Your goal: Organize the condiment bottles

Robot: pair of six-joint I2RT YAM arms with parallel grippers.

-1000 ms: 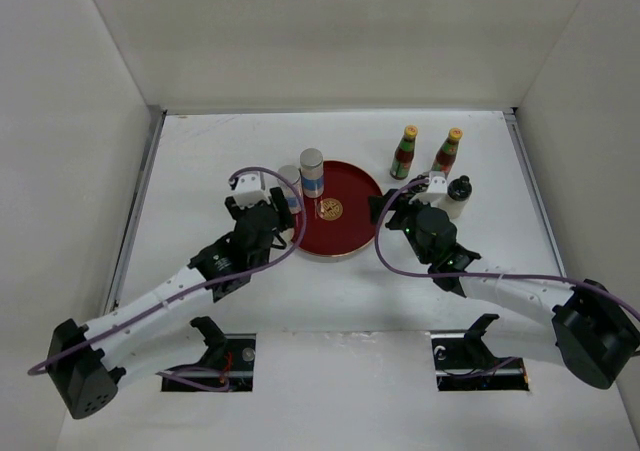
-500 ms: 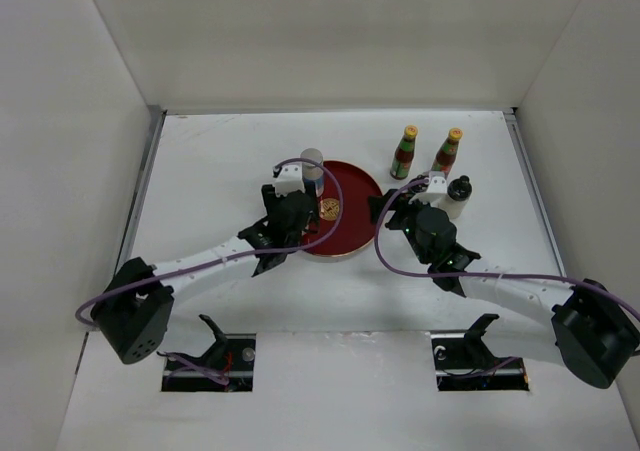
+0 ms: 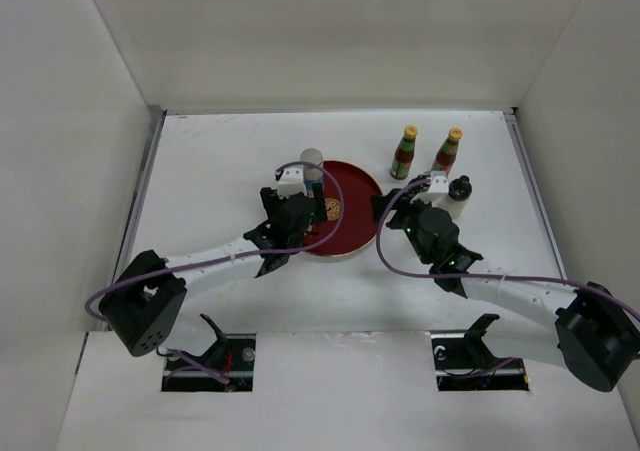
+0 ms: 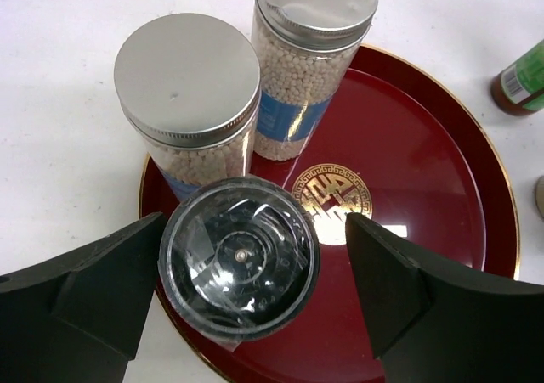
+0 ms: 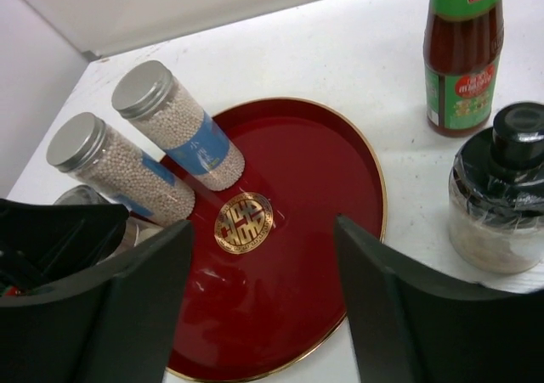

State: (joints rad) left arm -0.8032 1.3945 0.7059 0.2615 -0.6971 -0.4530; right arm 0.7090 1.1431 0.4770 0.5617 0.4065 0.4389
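Clock calls are from the top view, 12 = far wall.

Left gripper (image 4: 253, 222) is released. Its jaws straddle the black-topped clear shaker (image 4: 238, 268) with a clear gap on one side, so no grip. That shaker stands upright at 9 o'clock on the round red tray with a gold centre mark (image 5: 314, 171), right at the rim; its base is hidden. Two grey-lidded, blue-labelled bead cylinders (image 4: 191, 103) stand upright just beyond it, at about 10–11 o'clock on the tray and close together.

Right gripper (image 5: 263, 230) is spread wide and empty, hovering at the tray's 3 o'clock edge.

Off the tray on the white tabletop (image 3: 220, 151):
- The black-capped glass shaker (image 5: 500, 198) is upright, just beside the right gripper at its 2–3 o'clock.
- The slim red-and-green sauce bottles with yellow caps (image 3: 404, 152) are upright, side by side, at its 12–1 o'clock and further off.

My read is that the black-capped shaker goes next. Its long axis is vertical, so it wants a side-on pinch. The right arm is much the nearer, with the left arm across the tray from it. The risk is a finger clipping the nearer sauce bottle.
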